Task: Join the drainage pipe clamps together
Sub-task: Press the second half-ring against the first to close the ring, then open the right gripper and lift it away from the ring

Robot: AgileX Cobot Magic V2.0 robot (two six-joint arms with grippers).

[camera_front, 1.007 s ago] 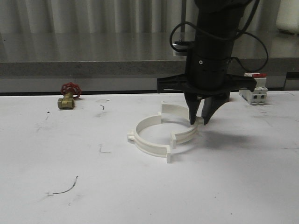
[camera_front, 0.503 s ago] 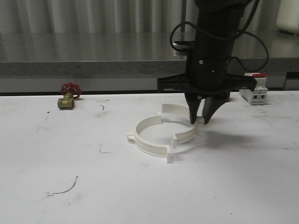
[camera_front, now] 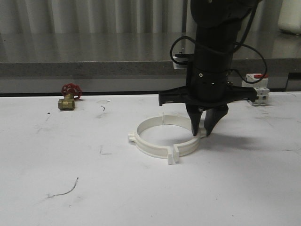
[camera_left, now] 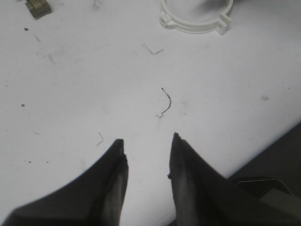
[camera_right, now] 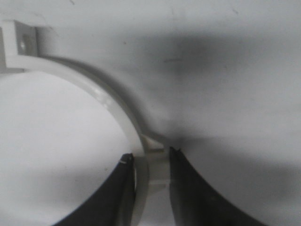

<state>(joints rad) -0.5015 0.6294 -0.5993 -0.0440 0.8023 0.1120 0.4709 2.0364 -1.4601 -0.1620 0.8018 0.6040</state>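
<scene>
Right claw point(camera_front: 202, 133) nearly closed, pinching the far-right wall of the two white plastic semicircular pipe clamps point(camera_front: 165, 140), which lie as one ring mid white surface point(camera_front: 70, 155); left claw point(camera_left: 146, 143) hangs part open over bare surface, gripping nothing.

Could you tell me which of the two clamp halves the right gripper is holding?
The right-hand half: the right gripper pinches its wall; the left-hand half lies untouched.
</scene>
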